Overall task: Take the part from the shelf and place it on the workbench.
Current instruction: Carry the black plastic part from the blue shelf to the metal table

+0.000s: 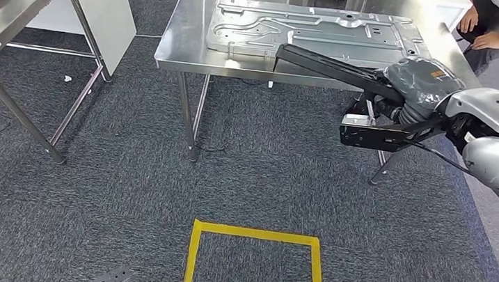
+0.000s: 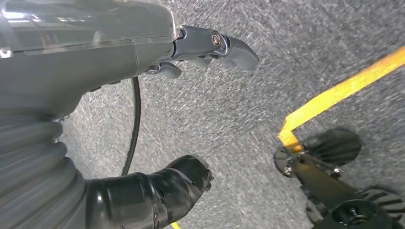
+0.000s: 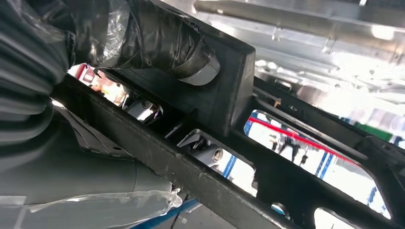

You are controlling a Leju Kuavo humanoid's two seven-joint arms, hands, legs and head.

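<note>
The black part (image 1: 331,68), gripped at its near end by the right hand (image 1: 417,85), reaches lengthwise out over the workbench's (image 1: 186,50) front edge toward the metal panel (image 1: 314,29), while the left hand (image 2: 191,109) hangs open, empty.
</note>
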